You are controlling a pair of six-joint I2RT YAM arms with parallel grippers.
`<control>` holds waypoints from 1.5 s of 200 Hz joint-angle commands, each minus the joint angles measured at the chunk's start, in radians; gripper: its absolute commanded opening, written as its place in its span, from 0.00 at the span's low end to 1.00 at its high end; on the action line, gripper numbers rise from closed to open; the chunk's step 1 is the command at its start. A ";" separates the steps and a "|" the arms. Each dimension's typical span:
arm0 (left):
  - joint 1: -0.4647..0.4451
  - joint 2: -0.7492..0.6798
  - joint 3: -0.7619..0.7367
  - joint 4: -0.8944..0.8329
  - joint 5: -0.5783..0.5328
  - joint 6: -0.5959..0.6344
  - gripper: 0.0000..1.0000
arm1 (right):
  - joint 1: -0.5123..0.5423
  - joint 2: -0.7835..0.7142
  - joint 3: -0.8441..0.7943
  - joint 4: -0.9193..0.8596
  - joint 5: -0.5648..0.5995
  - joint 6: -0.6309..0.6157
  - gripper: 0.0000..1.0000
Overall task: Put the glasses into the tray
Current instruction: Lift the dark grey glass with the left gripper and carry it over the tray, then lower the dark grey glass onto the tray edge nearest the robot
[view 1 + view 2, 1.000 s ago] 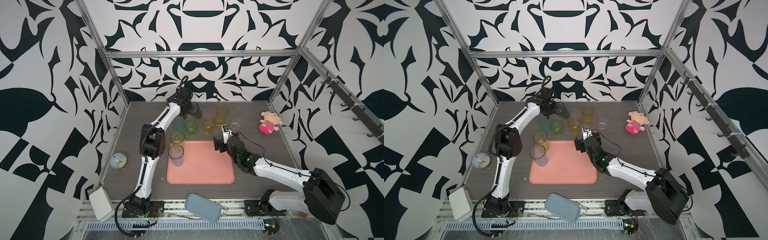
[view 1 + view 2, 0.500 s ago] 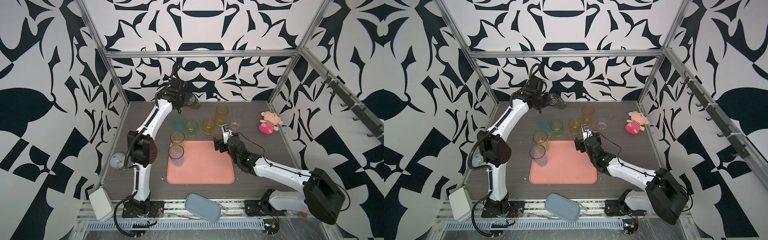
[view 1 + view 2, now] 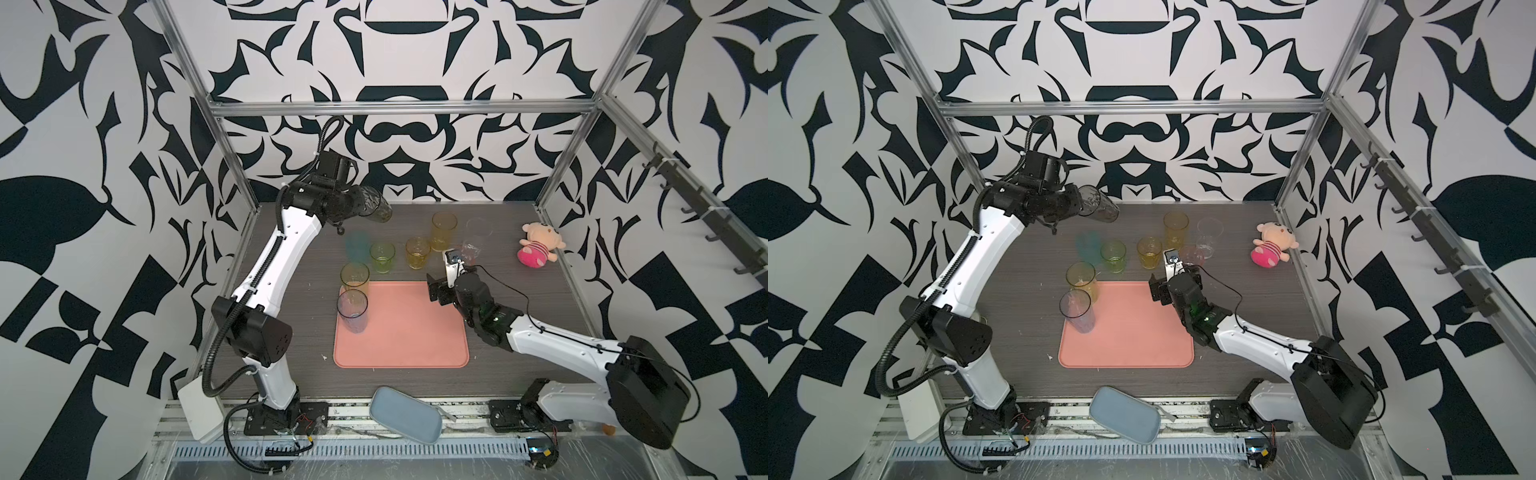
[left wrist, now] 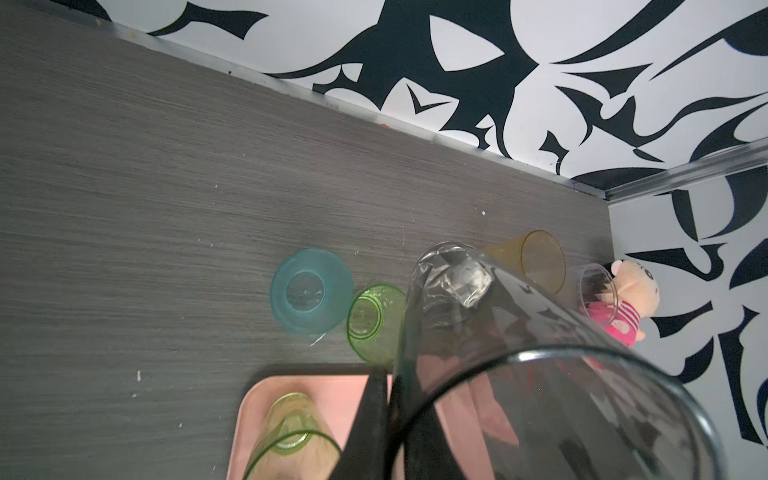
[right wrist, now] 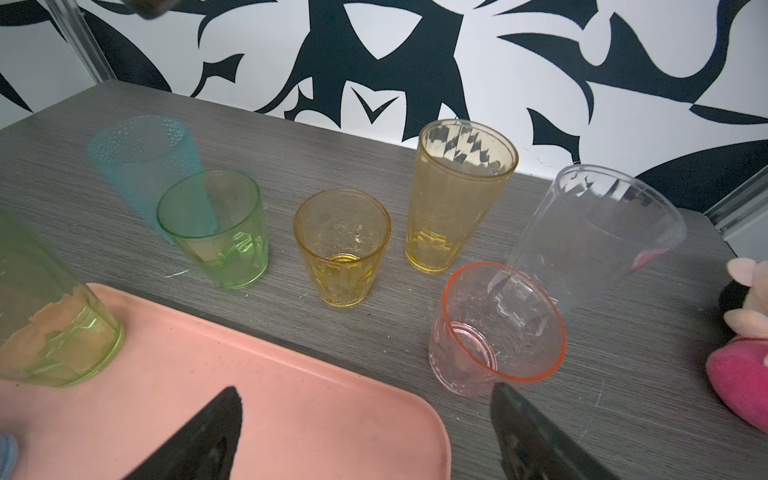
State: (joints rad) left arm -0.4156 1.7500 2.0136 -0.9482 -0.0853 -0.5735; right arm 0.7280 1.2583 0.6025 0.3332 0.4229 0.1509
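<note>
— Where are the hands?
— Left hand clenches a grey glass, tilted, over the counter's back. Right hand hangs spread open at the tray's far corner.
— What's around?
— A pink glass just ahead; five more glasses behind the tray, two inside.

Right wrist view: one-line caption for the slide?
Open right gripper at the tray corner, pink glass just ahead, five more glasses behind it on the table.
</note>
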 commanded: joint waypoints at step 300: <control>-0.508 -0.541 -0.570 -0.491 -0.087 -0.256 0.00 | 0.004 0.032 0.067 -0.033 0.010 0.014 0.95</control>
State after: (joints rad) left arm -0.8936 1.2358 1.4723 -1.3781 -0.1474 -0.7506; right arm 0.7280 1.2915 0.6258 0.2943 0.4232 0.1543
